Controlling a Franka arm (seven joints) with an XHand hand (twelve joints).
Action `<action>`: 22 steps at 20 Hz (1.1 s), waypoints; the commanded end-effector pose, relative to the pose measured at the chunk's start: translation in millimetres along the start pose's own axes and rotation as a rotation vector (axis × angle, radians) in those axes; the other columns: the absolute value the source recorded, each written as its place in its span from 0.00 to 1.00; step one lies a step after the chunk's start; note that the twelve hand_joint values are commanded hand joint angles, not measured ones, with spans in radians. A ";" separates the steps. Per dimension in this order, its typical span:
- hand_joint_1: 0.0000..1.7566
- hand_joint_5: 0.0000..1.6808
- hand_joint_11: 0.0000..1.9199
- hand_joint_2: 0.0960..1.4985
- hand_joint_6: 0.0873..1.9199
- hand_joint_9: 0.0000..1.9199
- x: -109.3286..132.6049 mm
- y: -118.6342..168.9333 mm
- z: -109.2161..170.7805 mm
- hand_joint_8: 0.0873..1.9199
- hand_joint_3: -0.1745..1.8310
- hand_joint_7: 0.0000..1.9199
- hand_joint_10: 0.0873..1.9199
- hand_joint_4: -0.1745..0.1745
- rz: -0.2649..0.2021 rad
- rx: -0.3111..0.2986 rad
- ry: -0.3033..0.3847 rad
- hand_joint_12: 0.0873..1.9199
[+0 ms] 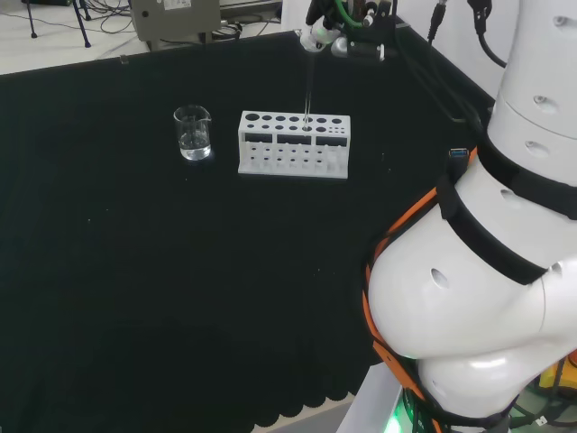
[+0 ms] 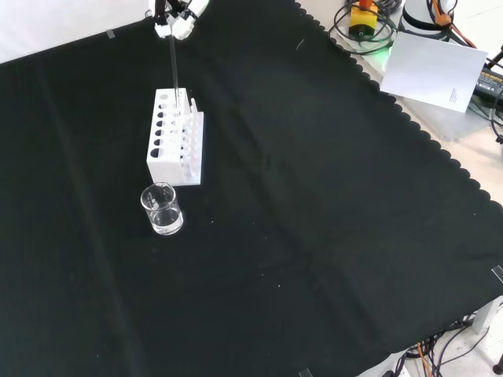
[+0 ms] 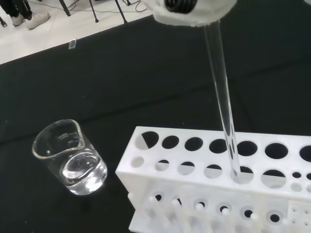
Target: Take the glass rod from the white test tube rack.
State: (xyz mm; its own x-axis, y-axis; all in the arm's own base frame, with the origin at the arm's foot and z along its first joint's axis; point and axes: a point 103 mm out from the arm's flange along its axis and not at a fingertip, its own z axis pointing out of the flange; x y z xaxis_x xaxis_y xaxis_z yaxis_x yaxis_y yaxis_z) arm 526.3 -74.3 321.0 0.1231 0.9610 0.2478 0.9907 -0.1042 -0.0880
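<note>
Wrist view: we see the hand (image 3: 192,10) pinching the top of the glass rod (image 3: 222,99), its lower end in the white test tube rack (image 3: 204,184). Thin, stiff, slippery, breakable, we judge; lift it straight.

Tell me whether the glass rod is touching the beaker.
Apart. The front view shows the clear glass rod standing in the white test tube rack, with black cloth between the rack and the small clear glass beaker; the wrist view agrees.

Head view behind arm; front view from the side; both share rack (image 1: 294,144); wrist close.
</note>
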 end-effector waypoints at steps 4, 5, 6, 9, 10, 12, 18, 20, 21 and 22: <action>0.70 0.82 0.94 0.67 0.14 0.99 28.3 -14.3 -26.8 0.46 0.00 0.82 0.20 0.00 -0.037 -0.034 -0.037 0.35; 0.70 0.82 0.94 0.67 0.14 0.99 30.2 -14.7 -29.5 0.46 0.00 0.82 0.20 0.00 -0.039 -0.036 -0.039 0.35; 0.70 0.83 0.94 0.67 0.13 0.99 31.9 -14.9 -31.9 0.46 0.00 0.82 0.20 0.00 -0.041 -0.039 -0.042 0.35; 0.70 0.84 0.94 0.67 0.11 0.99 34.8 -15.0 -35.6 0.46 0.00 0.82 0.20 0.00 -0.047 -0.046 -0.047 0.35; 0.70 0.84 0.94 0.67 0.11 0.99 35.1 -14.9 -35.7 0.46 0.00 0.82 0.20 0.00 -0.049 -0.047 -0.047 0.35; 0.70 0.84 0.94 0.67 0.11 0.99 37.0 -14.6 -35.4 0.46 0.00 0.82 0.20 0.00 -0.054 -0.047 -0.047 0.35; 0.70 0.84 0.94 0.67 0.10 1.00 39.4 -14.7 -32.0 0.46 0.00 0.82 0.20 0.00 -0.067 -0.043 -0.053 0.35; 0.70 0.84 0.94 0.67 0.10 1.00 39.3 -14.6 -32.0 0.46 0.00 0.82 0.20 0.00 -0.069 -0.042 -0.056 0.35; 0.70 0.84 0.94 0.67 0.10 1.00 39.2 -14.6 -32.0 0.46 0.00 0.82 0.20 0.00 -0.070 -0.042 -0.056 0.35; 0.70 0.84 0.94 0.67 0.10 1.00 39.4 -14.6 -32.0 0.46 0.00 0.82 0.20 0.00 -0.072 -0.041 -0.055 0.35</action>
State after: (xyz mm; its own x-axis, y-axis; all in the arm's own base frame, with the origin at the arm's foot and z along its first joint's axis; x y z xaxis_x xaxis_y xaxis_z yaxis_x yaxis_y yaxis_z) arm 518.7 -43.3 363.0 0.0521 0.9787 0.1985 0.9984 -0.0467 -0.0317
